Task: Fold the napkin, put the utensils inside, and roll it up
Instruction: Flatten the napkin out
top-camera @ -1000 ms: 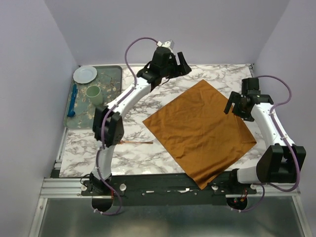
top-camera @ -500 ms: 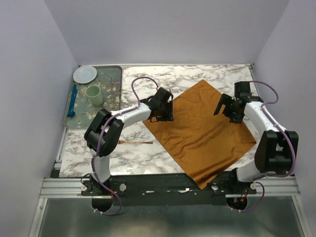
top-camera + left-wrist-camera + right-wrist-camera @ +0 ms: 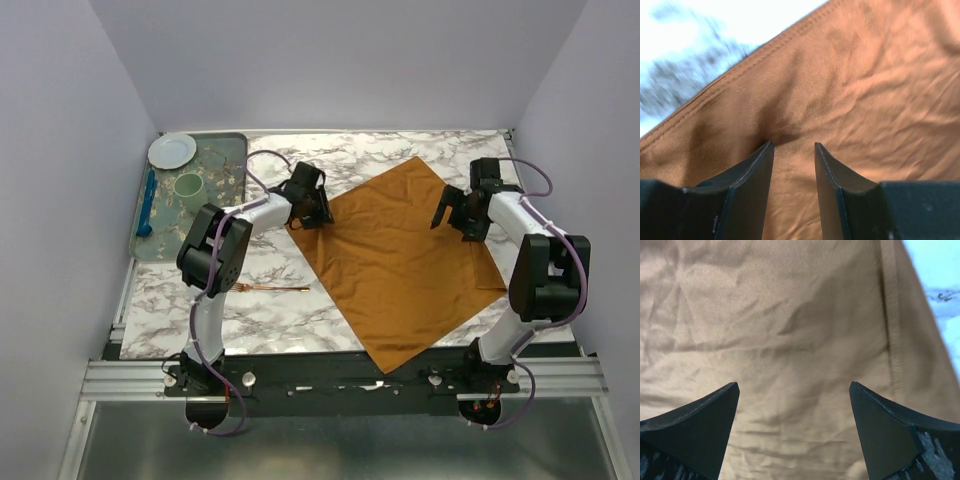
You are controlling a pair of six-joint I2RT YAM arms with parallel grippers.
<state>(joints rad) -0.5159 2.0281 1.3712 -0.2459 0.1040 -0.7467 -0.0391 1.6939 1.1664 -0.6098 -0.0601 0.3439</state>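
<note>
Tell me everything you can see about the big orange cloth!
The napkin is a plain rust-orange cloth, soft, matte and a little wrinkled, with a stitched hem along its edges. It lies spread open, turned like a diamond, on the marble table. The left pincer is partly open over its left corner; the right pincer is open wide over its right edge.
</note>
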